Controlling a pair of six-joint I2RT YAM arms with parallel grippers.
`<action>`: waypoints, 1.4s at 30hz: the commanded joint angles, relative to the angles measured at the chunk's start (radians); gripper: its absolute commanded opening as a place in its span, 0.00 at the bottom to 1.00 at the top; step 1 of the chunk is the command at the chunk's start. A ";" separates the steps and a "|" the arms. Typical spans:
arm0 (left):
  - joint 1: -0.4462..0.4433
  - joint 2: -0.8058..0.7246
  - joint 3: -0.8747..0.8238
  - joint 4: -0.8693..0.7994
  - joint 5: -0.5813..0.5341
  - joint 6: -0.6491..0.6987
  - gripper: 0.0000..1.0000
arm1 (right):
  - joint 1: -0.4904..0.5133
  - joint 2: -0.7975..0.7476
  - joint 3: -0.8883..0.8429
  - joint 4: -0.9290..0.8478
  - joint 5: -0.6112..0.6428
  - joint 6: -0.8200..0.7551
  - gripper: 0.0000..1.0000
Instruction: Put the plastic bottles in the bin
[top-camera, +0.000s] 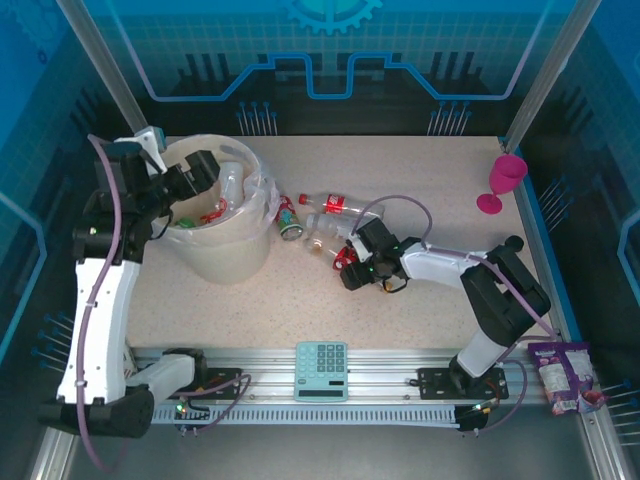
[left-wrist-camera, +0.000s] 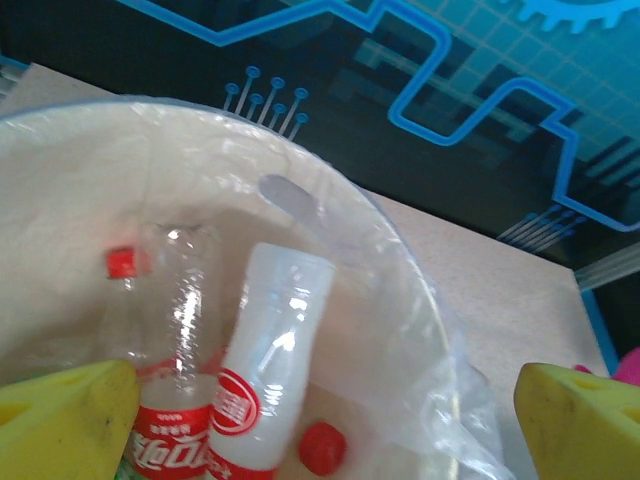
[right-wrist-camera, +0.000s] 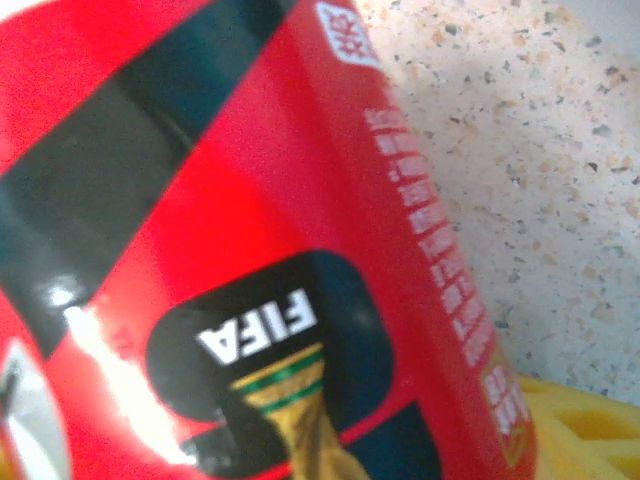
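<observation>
The cream bin (top-camera: 228, 258), lined with a clear bag, stands at the left of the table. My left gripper (top-camera: 196, 172) hangs open over it, nothing between its yellow fingers (left-wrist-camera: 70, 420). Inside the bin lie a white red-labelled bottle (left-wrist-camera: 268, 370), a clear red-capped bottle (left-wrist-camera: 170, 340) and a loose red cap (left-wrist-camera: 322, 447). My right gripper (top-camera: 352, 268) is down at mid-table, closing on a red-labelled bottle (right-wrist-camera: 230, 250) that lies against its yellow finger (right-wrist-camera: 575, 430). On the table lie a red and green can (top-camera: 290, 221), a red-labelled bottle (top-camera: 335, 203) and a clear one (top-camera: 328, 236).
A pink goblet (top-camera: 503, 181) stands at the far right edge. A teal calculator (top-camera: 321, 370) rests on the front rail, and a purple pouch (top-camera: 562, 376) lies by the right arm's base. The bag's loose plastic (left-wrist-camera: 470, 400) spills over the bin's rim.
</observation>
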 joint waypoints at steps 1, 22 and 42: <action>-0.026 -0.025 -0.039 0.030 0.051 -0.068 0.96 | 0.014 -0.044 -0.022 0.009 -0.010 0.009 0.65; -0.412 0.051 -0.120 0.310 -0.006 -0.224 0.99 | -0.077 -0.443 -0.034 0.085 -0.179 0.152 0.58; -0.654 0.393 -0.167 0.656 0.047 -0.387 0.99 | -0.072 -0.557 -0.134 0.352 -0.237 0.321 0.59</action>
